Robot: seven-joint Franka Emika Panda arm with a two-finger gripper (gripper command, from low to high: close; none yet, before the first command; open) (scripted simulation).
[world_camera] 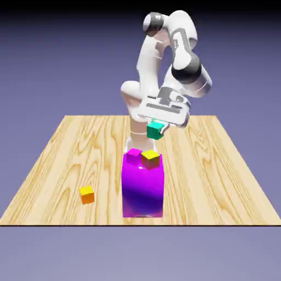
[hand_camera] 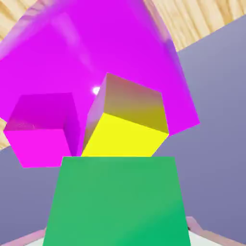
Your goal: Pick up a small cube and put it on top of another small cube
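Note:
My gripper [world_camera: 156, 127] is shut on the small teal-green cube [world_camera: 155, 130], holding it in the air above the tall purple block [world_camera: 143, 189]. In the hand view the green cube [hand_camera: 117, 202] fills the bottom and hides my fingertips. On the purple block's top [hand_camera: 96, 53] sit two small cubes side by side: a magenta cube [world_camera: 134, 154] [hand_camera: 41, 127] and an orange-yellow cube [world_camera: 150, 158] [hand_camera: 126, 125]. The held cube hangs just above and slightly behind the orange-yellow one.
Another small orange-yellow cube [world_camera: 86, 194] lies on the wooden table [world_camera: 219, 164] toward the exterior view's left front. The robot's base stands well in from the table's far edge.

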